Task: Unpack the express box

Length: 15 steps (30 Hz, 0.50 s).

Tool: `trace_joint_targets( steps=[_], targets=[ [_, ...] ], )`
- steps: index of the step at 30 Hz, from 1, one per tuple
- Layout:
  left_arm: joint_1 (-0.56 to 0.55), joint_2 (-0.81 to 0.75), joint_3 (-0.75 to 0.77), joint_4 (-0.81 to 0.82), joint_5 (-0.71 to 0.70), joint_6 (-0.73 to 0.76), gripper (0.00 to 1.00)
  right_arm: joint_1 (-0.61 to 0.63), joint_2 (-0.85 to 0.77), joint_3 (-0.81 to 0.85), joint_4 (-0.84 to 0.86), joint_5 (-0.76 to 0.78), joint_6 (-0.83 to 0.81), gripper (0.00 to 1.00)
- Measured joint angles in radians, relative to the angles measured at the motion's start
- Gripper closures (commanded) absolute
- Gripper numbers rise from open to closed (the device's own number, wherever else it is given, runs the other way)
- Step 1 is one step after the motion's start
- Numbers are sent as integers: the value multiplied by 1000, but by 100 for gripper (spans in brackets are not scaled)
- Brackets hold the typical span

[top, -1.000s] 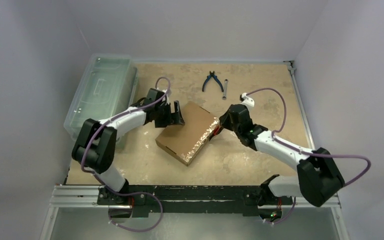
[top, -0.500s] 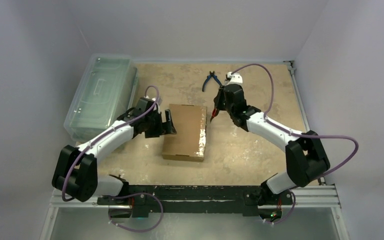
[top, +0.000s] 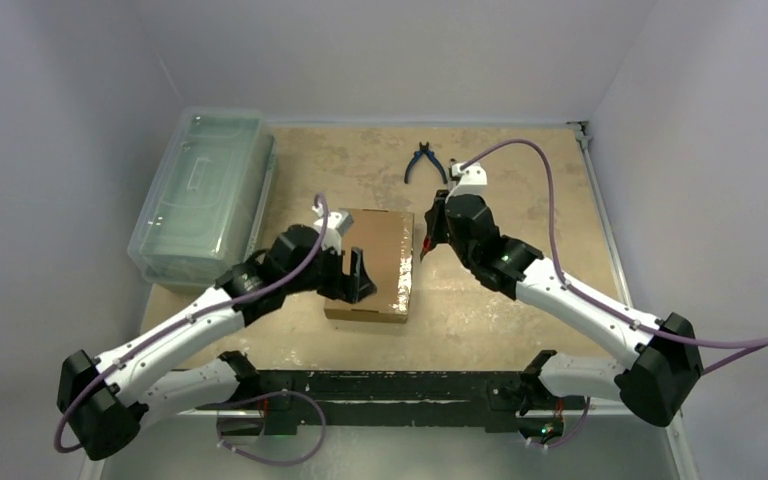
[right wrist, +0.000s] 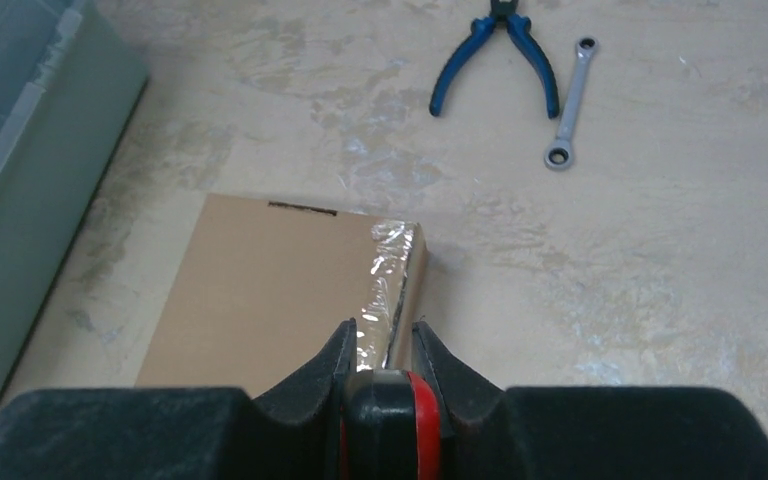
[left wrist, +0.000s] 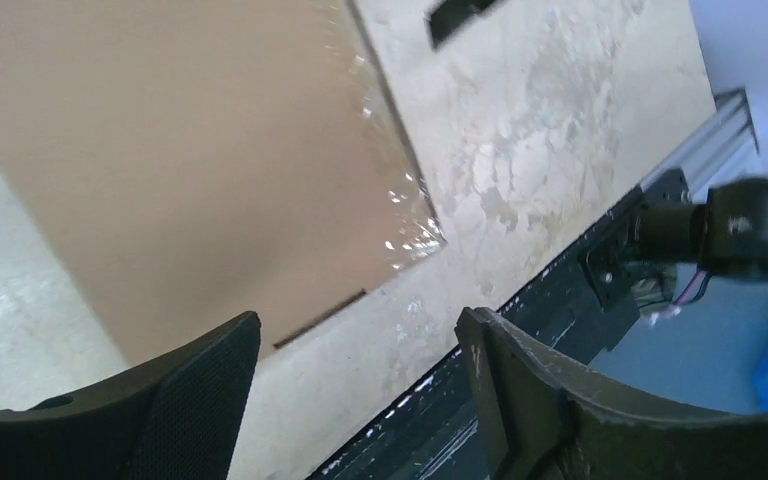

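The express box (top: 375, 262) is a flat brown cardboard mailer lying closed in the middle of the table. Shiny clear tape (right wrist: 385, 275) runs along its right edge. My left gripper (top: 350, 276) hovers at the box's near left corner, open and holding nothing. In the left wrist view the box (left wrist: 190, 170) fills the upper left, and the left gripper (left wrist: 358, 322) spans bare table beside its corner. My right gripper (top: 428, 236) is at the box's right edge, shut on a black-and-red tool (right wrist: 392, 415). The right gripper (right wrist: 378, 335) points along the taped seam of the box (right wrist: 260, 300).
A large clear lidded plastic bin (top: 205, 185) stands at the far left. Blue-handled pliers (top: 423, 160) and a small wrench (top: 450, 180) lie at the back, beyond the box. The black mounting rail (top: 390, 385) runs along the table's near edge.
The box has turned from skewed to square with the table. My left arm moved from its far left corner to the near left corner. The right gripper rose higher above the table.
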Motion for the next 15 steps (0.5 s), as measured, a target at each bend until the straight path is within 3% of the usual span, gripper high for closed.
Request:
trace_joint_targets(
  steps=[4,9,15],
  targets=[
    [-190,-83,-93,73,-101,11,31,-3,0,-8,-18,16,46,100],
    [-480,-113,-183,187,-312,137,33,-3,26,-8,-18,11,79,100],
    [-848,44,-226,423,-674,420,36,-3,50,-8,-16,-17,101,100]
  ],
)
